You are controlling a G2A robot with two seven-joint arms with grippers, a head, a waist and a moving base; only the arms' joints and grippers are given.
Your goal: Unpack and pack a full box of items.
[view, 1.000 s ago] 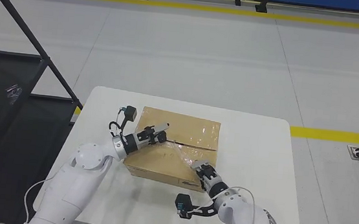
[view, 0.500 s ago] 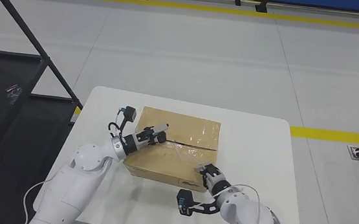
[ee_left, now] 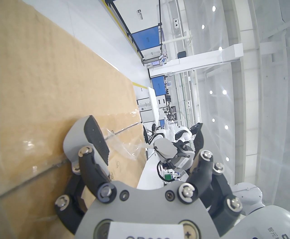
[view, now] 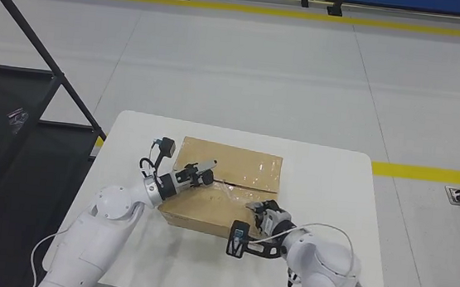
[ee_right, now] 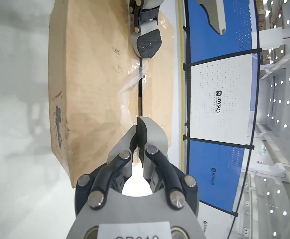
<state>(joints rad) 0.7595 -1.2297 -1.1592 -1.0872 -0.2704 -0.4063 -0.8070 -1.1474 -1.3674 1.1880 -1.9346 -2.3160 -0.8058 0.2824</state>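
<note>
The cardboard box [view: 245, 163] lay beneath both grippers, flaps down, contents hidden. The left gripper [ee_left: 146, 133], fingers spread apart, had one pad on the seam. The right gripper [ee_right: 140, 126], fingers pressed together, sat at the seam's other end, right at the loose tape [ee_right: 132, 81].

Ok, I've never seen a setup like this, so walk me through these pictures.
It is a two-armed robot at a white table. One picture looks down from above its arms; the other two come from cameras on its wrists. A taped cardboard box lies on the table. The left gripper is open, one finger against the box top by the seam. The right gripper is shut at the seam's other end; whether it pinches tape is unclear.
</note>
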